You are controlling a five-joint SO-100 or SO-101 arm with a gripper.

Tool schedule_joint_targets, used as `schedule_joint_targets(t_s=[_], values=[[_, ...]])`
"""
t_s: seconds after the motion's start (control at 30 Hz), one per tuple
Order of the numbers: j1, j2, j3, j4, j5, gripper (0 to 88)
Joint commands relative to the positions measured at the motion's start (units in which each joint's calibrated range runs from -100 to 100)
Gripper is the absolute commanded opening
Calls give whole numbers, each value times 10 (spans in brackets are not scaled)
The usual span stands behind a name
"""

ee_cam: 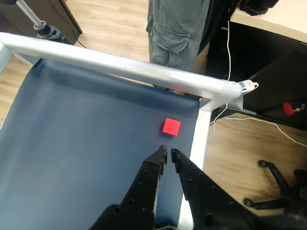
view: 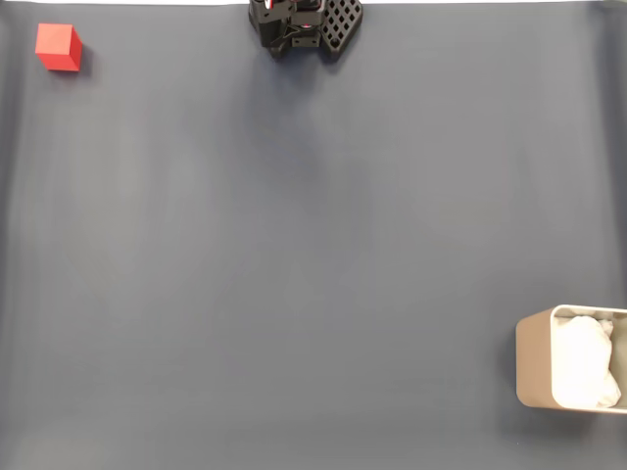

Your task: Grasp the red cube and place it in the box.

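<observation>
Hovering nearly closed, the pincer (ee_cam: 168,154) points toward the red cube (ee_cam: 171,126).

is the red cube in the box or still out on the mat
Out. The red cube sits on the mat's far left corner in the fixed view; the box holds white lining.

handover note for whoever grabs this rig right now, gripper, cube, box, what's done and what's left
Gripper: fingertips nearly together, holding nothing, pointing toward the red cube with a gap between them in the wrist view.
Red cube: on the dark mat close to the table's metal frame; in the fixed view it sits in the top left corner.
Box: bottom right edge of the fixed view, white lining inside, no cube in it.
Done: nothing yet.
Left: open, grasp the cube, carry it across the mat, drop it in the box.
</observation>
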Motion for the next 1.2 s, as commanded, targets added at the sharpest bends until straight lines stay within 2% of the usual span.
schedule_joint_targets(t_s=[0.0, 1.1, 1.17], values=[[11, -4, 2, -8, -13, 0], [87, -22, 63, -12, -21, 7], [89, -22, 70, -16, -20, 40]])
